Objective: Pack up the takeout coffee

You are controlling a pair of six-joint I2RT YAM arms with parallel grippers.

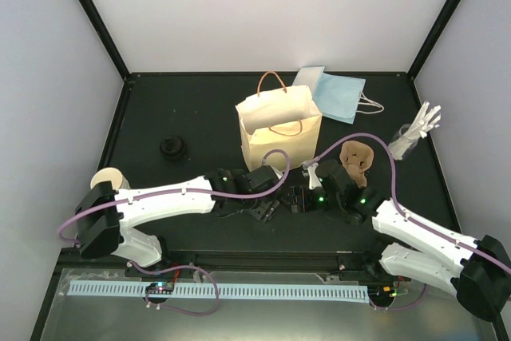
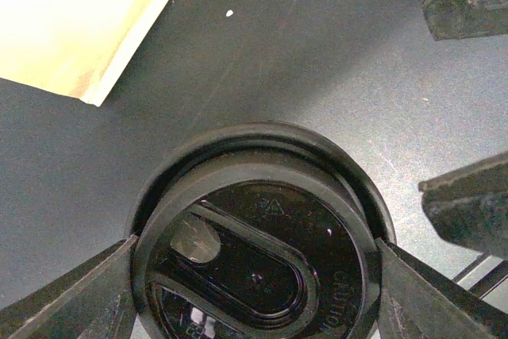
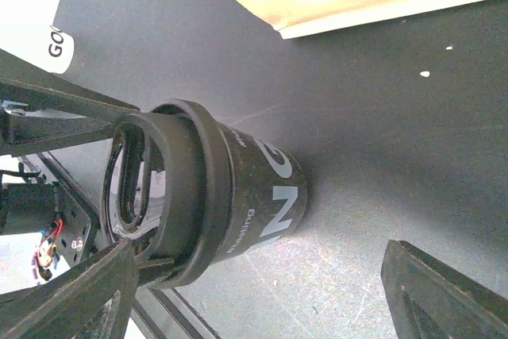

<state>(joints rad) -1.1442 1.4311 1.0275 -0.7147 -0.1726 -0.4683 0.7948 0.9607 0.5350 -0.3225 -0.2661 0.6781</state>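
Left wrist view: left claw [image 2: 255, 248] grips takeout coffee [image 2: 254, 283] at its lid — lift level, slowly; right claw [image 3: 258, 256] spread, empty.

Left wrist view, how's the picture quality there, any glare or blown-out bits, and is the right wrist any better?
Left wrist: the tan paper bag is washed out to pale yellow. The round black plastic lid catches a bright reflection and is cropped at the bottom edge. Right wrist: the bag is overexposed too, but the white lettering on the dark cup is legible.
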